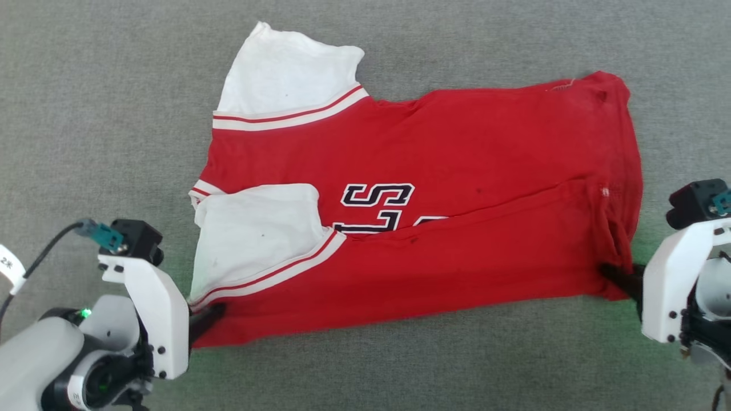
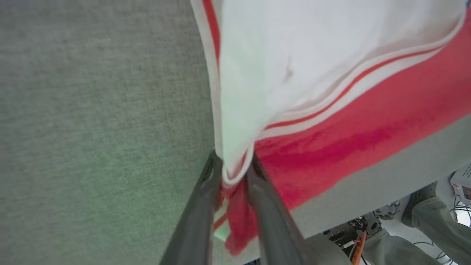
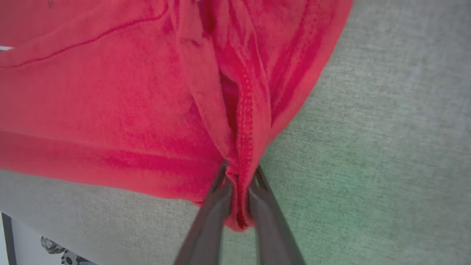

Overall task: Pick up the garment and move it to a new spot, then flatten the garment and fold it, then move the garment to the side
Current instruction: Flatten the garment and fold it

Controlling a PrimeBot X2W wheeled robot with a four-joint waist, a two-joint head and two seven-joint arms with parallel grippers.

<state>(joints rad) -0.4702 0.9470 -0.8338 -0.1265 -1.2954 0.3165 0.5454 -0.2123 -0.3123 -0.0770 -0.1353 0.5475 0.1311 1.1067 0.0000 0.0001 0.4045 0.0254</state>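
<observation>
Grey table (image 1: 85,114) spreads wide around the garment (image 1: 457,171), its near corners pinched by left pincer (image 2: 234,162) and right pincer (image 3: 239,171).

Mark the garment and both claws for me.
garment (image 1: 485,148), head view, red body panel.
left claw (image 2: 234,162), left wrist view, between fingertips at the striped corner.
right claw (image 3: 241,169), right wrist view, between fingertips at the hem.

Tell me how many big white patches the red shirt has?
2. One white patch sits at the shirt's top left corner; the other patch lies lower on its left side. Folds may hide more.
</observation>
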